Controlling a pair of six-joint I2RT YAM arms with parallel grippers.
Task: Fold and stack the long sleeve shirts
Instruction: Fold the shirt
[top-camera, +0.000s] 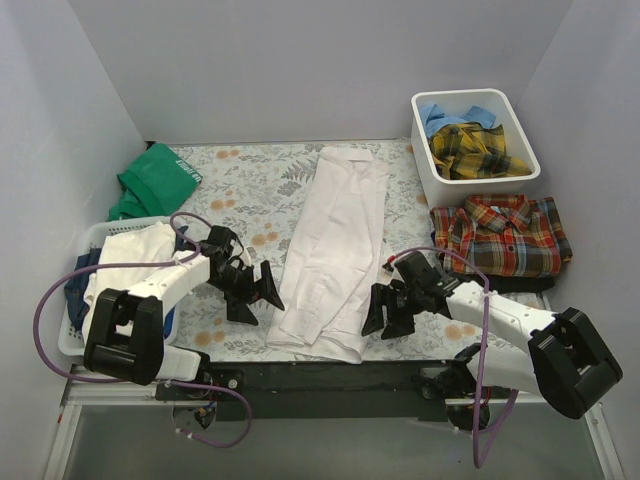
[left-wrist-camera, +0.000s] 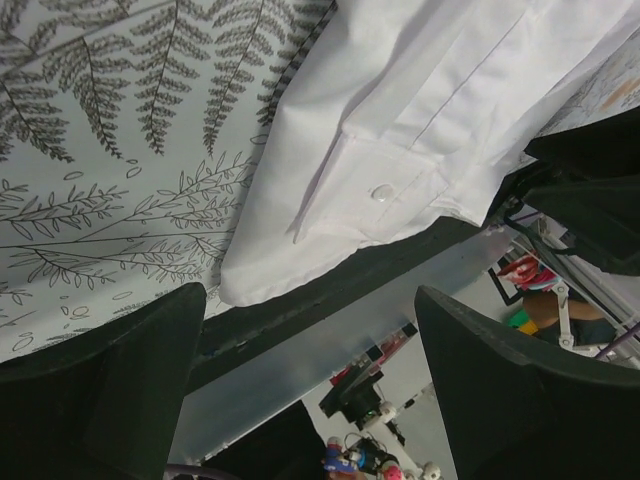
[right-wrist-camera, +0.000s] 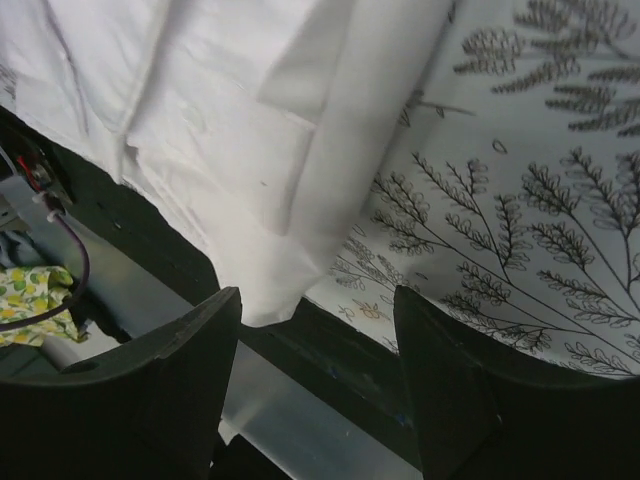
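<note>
Open table cover (top-camera: 250, 200) flanks the white shirt (top-camera: 335, 240); basket (top-camera: 66, 340) perhaps crowds left.

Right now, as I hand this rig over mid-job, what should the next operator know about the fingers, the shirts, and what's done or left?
Left gripper: fingers open, empty, beside the white shirt at its near-left corner.
Right gripper: fingers open, empty, beside its near-right corner.
White shirt: folded lengthwise into a long strip, mid floral cover.
Red plaid shirt: folded, on the right.
Yellow plaid shirt and light blue shirt: crumpled in the white bin.
Left: probably fold the strip crosswise, stack it, then do the binned two.
</note>
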